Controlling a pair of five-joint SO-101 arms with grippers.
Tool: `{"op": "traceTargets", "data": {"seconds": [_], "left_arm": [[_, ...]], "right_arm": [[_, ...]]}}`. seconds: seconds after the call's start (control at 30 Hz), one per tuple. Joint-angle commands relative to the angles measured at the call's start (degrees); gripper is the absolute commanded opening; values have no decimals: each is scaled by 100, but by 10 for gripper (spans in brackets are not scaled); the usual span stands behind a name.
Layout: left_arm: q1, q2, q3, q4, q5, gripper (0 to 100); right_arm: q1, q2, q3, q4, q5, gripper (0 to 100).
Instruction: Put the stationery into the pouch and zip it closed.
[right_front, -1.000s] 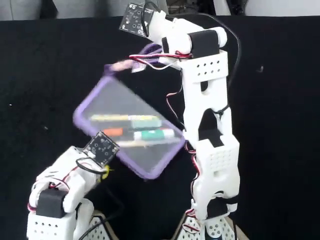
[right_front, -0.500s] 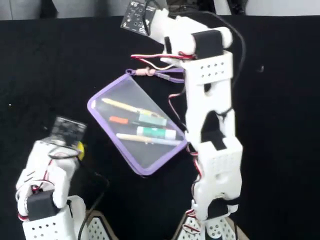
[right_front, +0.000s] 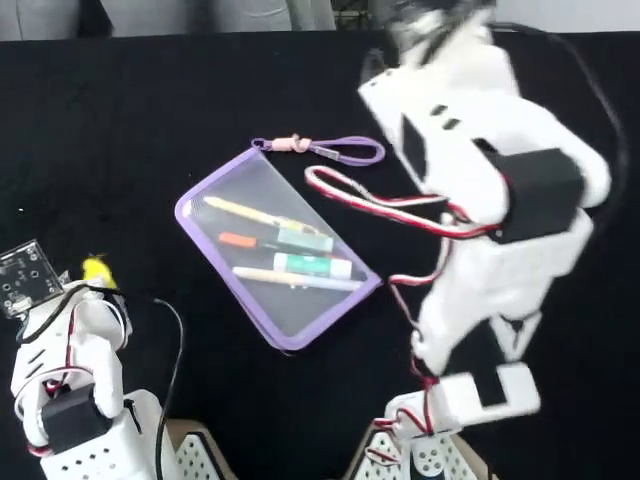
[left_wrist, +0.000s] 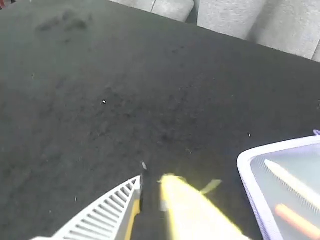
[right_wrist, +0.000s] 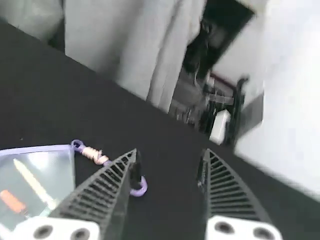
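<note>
Pouch (right_front: 290, 308) flat, long axis diagonal

The left claw (left_wrist: 151, 184) hangs over the black table (left_wrist: 100, 100) near the pouch (left_wrist: 300, 160), which seemingly holds pens (left_wrist: 294, 219).

The cloth-covered counter (right_front: 120, 130) is plain black with a few pale specks. The flat clear plastic pouch (right_front: 295, 310) has a lilac-purple border. Its thin cord wrist loop (right_front: 350, 152) is the same purple, with a pink braided knot (right_front: 292, 144). Through the clear face show a pale yellow pencil (right_front: 245, 212), a short orange-red marker (right_front: 236, 240), a green-and-white marker (right_front: 312, 265) and a cream-coloured stick (right_front: 285, 279). The moulded plastic left arm (right_front: 70, 350) and right arm (right_front: 480, 200) are white with black motor blocks and red, white and black wires. The left end effector (left_wrist: 150, 179) pairs a ribbed white finger (left_wrist: 110, 210) with a bright yellow one (left_wrist: 190, 210). The right end effector (right_wrist: 167, 162) has ribbed dark grey-black fingers (right_wrist: 95, 200) on white mounts.
</note>
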Motion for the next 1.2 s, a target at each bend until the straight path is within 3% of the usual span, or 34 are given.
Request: {"op": "traceTargets", "data": {"seconds": [0.0, 0.17, 0.4, 0.77, 0.93, 1.17], "left_arm": [[145, -536, -171, 158, 123, 51], [602, -703, -312, 782, 132, 30], [778, -730, 312, 791, 132, 30], [787, -730, 1578, 826, 88, 30], [787, -730, 1956, 826, 88, 30], [787, -730, 2492, 782, 88, 30]], "right_arm": [[387, -1086, 1402, 167, -273, 194], [404, -2571, 3371, 132, -255, 187], [431, -4980, 6615, -703, -255, 21], [440, -9033, 11081, -2066, -264, 35], [932, -10123, 11512, -2207, -211, 36], [1222, -10334, 12576, -2558, 88, 36]]}}
